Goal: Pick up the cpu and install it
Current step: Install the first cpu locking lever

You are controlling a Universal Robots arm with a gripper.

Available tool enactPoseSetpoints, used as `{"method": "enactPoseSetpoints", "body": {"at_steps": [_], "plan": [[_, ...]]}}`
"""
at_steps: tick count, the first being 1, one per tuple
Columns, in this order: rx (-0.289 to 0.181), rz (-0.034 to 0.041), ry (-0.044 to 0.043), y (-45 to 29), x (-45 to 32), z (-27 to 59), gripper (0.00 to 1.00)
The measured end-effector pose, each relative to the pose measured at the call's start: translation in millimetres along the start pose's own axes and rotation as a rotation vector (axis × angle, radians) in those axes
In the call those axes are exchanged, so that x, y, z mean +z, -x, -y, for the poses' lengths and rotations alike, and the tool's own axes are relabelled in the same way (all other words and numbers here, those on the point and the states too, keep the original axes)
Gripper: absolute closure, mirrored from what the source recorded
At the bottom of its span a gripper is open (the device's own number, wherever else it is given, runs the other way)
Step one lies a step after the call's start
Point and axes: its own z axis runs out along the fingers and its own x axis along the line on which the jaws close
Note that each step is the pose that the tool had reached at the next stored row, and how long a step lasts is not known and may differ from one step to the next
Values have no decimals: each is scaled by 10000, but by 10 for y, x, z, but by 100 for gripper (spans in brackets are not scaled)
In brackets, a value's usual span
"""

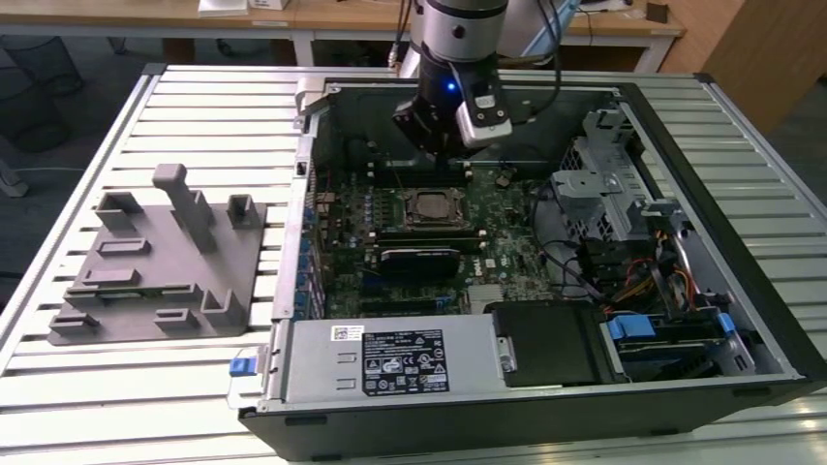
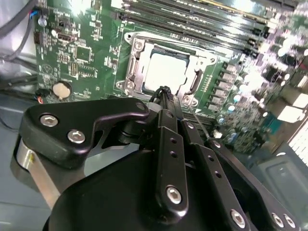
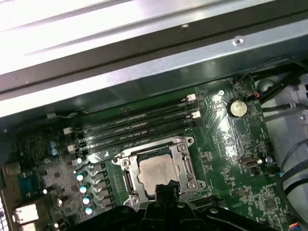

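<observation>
Your cpu (image 3: 156,169) sits flat in the socket (image 3: 159,168) on the board (image 3: 231,144), inside the pc case (image 1: 723,194), so it looks put in. Your end effector (image 2: 163,91) hangs just above it, pinched narrow, holding nothing.

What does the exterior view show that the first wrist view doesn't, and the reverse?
Exterior view: the whole open computer case on the slatted table, the grey holder block to the case's left in that view, the arm above the motherboard, and the drive bays and cables.

First wrist view: close detail of the memory slots, a coin battery and the socket frame's screws.

Both: the cpu lying in the socket, with the gripper over the board.
</observation>
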Motion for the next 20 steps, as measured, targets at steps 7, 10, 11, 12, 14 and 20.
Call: {"method": "enactPoseSetpoints", "body": {"at_steps": [7, 10, 11, 12, 14, 20], "plan": [[-1153, -33, -12, -1, 16, 1, 89], [-1279, -22, -6, -28, 19, 8, 89], [-1286, -17, -5, -51, 18, 14, 89], [-1289, -13, -7, -81, 18, 22, 89], [-1289, 6, -2, -163, 18, 44, 89], [-1350, 65, 13, -305, 19, 81, 89]]}}
